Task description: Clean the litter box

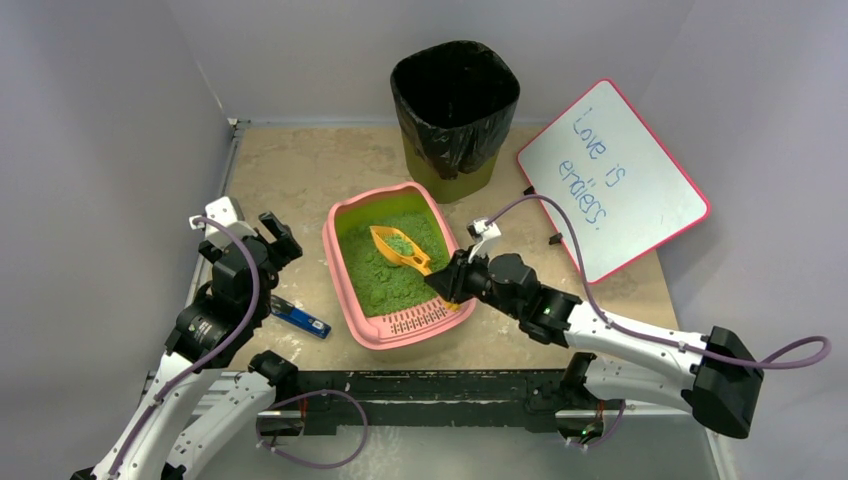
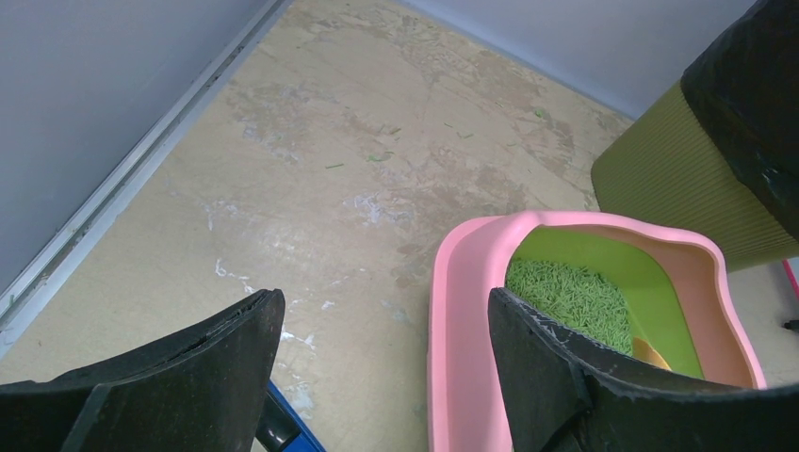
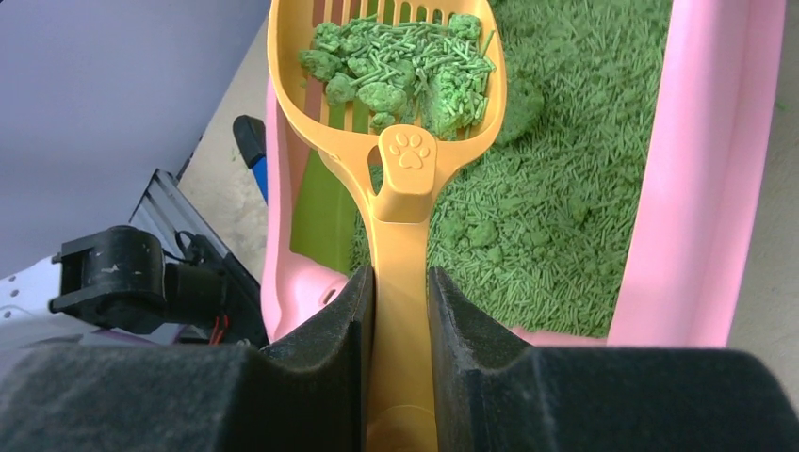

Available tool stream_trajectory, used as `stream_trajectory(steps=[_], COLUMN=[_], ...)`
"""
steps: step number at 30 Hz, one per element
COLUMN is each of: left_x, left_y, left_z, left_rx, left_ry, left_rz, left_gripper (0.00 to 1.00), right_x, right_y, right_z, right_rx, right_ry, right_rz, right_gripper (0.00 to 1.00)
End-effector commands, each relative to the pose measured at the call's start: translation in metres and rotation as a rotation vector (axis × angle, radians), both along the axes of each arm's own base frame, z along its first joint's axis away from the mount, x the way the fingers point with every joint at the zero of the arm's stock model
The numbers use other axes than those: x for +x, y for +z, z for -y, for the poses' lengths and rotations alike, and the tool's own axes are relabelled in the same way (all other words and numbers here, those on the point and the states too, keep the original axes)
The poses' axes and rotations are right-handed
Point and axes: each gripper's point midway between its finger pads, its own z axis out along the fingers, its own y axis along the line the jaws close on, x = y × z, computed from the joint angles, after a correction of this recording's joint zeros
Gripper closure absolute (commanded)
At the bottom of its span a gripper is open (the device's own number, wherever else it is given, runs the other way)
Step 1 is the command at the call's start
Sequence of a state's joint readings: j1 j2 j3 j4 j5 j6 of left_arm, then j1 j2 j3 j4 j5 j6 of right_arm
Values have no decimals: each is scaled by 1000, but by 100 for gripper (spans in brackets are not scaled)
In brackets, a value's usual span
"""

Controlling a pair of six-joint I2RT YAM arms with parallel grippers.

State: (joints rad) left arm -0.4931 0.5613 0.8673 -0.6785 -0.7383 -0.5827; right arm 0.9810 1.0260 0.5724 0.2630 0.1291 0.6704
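The pink litter box (image 1: 340,262) (image 2: 471,311) (image 3: 693,179) sits mid-table, filled with green litter (image 1: 385,275) (image 3: 556,207). My right gripper (image 1: 450,283) (image 3: 400,297) is shut on the handle of an orange slotted scoop (image 1: 398,247) (image 3: 400,104). The scoop is held over the box and carries several green clumps. My left gripper (image 1: 275,235) (image 2: 382,325) hangs open and empty to the left of the box, high above the table.
A tall olive bin (image 1: 455,105) (image 2: 697,179) with a black bag stands behind the box. A whiteboard (image 1: 610,180) leans at the back right. A blue tool (image 1: 300,318) (image 2: 283,428) lies on the table left of the box, under my left arm.
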Motion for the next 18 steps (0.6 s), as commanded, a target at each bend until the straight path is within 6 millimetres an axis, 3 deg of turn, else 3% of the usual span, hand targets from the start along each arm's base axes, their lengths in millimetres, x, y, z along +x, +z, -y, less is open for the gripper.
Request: stream_trajectory(steps=[1, 11, 18], left_x=[2, 1, 1], left_y=[8, 9, 9], left_z=[1, 2, 2], left_rx=[-22, -25, -27], left_ry=[-3, -8, -8], left_rz=[33, 36, 38], left_gripper=[21, 21, 21], right_x=[12, 21, 36], right_y=[38, 57, 70], right_z=[-6, 21, 30], right_rx=[39, -315, -621], right_ry=[46, 164, 218], right_rz=[254, 963, 1210], right_gripper=[100, 100, 100])
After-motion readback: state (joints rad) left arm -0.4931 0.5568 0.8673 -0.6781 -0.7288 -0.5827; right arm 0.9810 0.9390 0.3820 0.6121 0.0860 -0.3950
